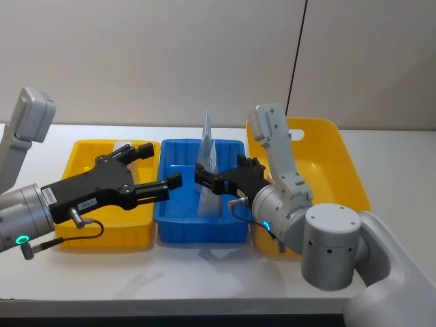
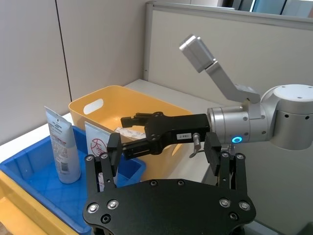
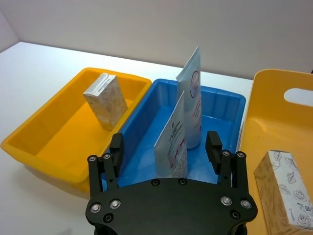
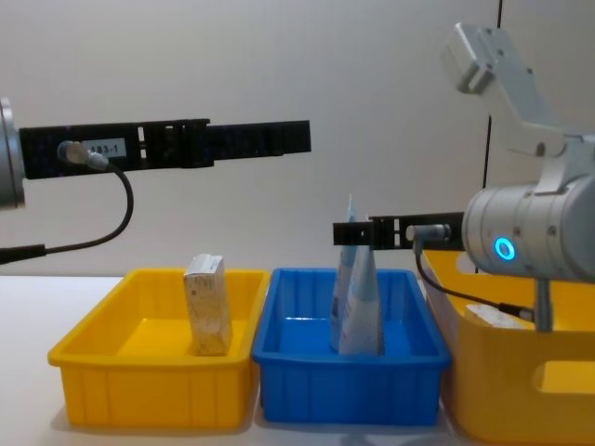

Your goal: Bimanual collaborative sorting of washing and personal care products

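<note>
Two tubes (image 1: 207, 170) upright in blue bin (image 1: 170, 228), centre. Carton (image 3: 105, 101) in left yellow bin (image 3: 54, 147), nine o'clock; another carton (image 3: 286, 188) at three o'clock. Right gripper (image 1: 210, 181) spread around near tube; left gripper (image 1: 163, 174) spread, empty. Advice: pinch mid-body, lift straight.

1. Two pale blue-white tubes (image 3: 191, 100) with red and dark print stand in a blue bin (image 1: 178, 228).
2. Yellow bins (image 1: 82, 234) flank it.
3. A beige carton (image 3: 104, 100) with grey leaf print sits in one yellow bin, another carton (image 3: 287, 193) in the other.
4. Both pincers (image 1: 158, 172) are black.
5. The surface (image 1: 170, 279) is white.
</note>
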Available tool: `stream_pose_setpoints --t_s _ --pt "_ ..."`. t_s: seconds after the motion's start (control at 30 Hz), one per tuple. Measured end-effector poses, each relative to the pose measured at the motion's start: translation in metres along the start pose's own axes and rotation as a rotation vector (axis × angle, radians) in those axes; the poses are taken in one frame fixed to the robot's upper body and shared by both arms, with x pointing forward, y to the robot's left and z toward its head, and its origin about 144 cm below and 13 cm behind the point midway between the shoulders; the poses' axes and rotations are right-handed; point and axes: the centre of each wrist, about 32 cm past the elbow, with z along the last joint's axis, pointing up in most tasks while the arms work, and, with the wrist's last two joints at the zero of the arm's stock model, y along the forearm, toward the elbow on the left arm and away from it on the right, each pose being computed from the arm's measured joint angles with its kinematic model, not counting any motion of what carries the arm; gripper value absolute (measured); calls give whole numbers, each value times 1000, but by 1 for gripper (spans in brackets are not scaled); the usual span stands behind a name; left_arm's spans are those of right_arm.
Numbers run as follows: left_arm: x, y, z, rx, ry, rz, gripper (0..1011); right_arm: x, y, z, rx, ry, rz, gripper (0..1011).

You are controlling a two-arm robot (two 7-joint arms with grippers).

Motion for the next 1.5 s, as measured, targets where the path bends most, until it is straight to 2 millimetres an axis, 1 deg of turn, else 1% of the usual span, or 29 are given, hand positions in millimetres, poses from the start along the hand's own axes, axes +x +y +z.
stream_pose_setpoints --t_s 0.43,0.73,0.83,0.97,1.03,1.07,1.1,1.17,1.2,1.23,1.27,1.3,1.33,1.37,1.43,1.5 --pt "0 0 0 0 0 0 1001 -2 15 -3 -31 -18 -33 1004" --pt "0 0 0 0 0 0 1002 -1 25 -9 -59 -33 -40 1004" --pt "0 0 0 0 0 0 1001 -1 26 -10 -61 -37 -38 973" --pt "0 0 0 0 0 0 1001 -1 29 -12 -66 -42 -34 859" --pt "0 0 0 0 0 0 1001 -1 30 -13 -68 -43 -34 822" --pt "0 0 0 0 0 0 1001 -1 30 -13 -69 -44 -33 764" --pt "0 0 0 0 0 0 1001 -1 31 -13 -69 -45 -32 764" --pt "0 0 0 0 0 0 1001 -1 31 -14 -70 -46 -31 706" --pt "0 0 0 0 0 0 1001 -1 31 -14 -71 -46 -31 648" --pt "0 0 0 0 0 0 1001 -1 32 -14 -71 -47 -30 629" --pt "0 0 0 0 0 0 1001 -1 32 -14 -71 -47 -29 589" --pt "0 0 0 0 0 0 1001 -1 32 -15 -72 -47 -29 589" --pt "0 0 0 0 0 0 1001 -1 32 -15 -72 -48 -29 555" --pt "0 0 0 0 0 0 1002 -1 33 -15 -72 -48 -29 495" --pt "0 0 0 0 0 0 1001 -1 33 -15 -72 -49 -28 444" --pt "0 0 0 0 0 0 1001 -1 33 -15 -73 -49 -28 357"
